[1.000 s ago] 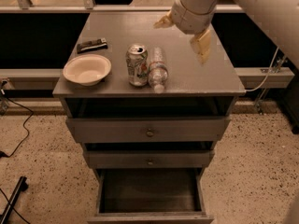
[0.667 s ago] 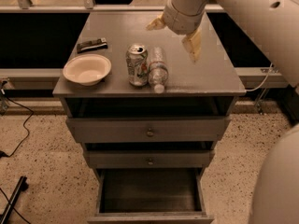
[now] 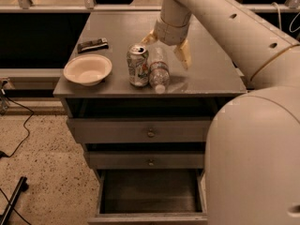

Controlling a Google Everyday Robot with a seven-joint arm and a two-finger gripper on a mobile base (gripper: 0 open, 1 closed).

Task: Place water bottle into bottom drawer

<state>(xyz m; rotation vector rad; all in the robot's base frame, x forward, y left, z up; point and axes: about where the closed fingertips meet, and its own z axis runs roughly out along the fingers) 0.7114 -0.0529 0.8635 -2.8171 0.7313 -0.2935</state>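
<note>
Moved closer since earlier, the beige two-finger gripper [image 3: 165, 50] hangs just above the clear plastic water bottle [image 3: 159, 72], fingers spread wide; grey wooden bottom drawer [image 3: 150, 194] below bottle, open.

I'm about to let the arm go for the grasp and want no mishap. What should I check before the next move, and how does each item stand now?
1. Gripper open: ok, fingers spread, hovering over the far end of the water bottle.
2. Bottle pose: ok, it seems to lie on its side on the table, cap toward the front edge.
3. Room around the bottle: not ok, the soda can stands right beside it, seemingly touching.
4. Bottle held: not ok, no finger touches it yet.
5. Bottom drawer open: ok, pulled out, dark floor showing.
</note>
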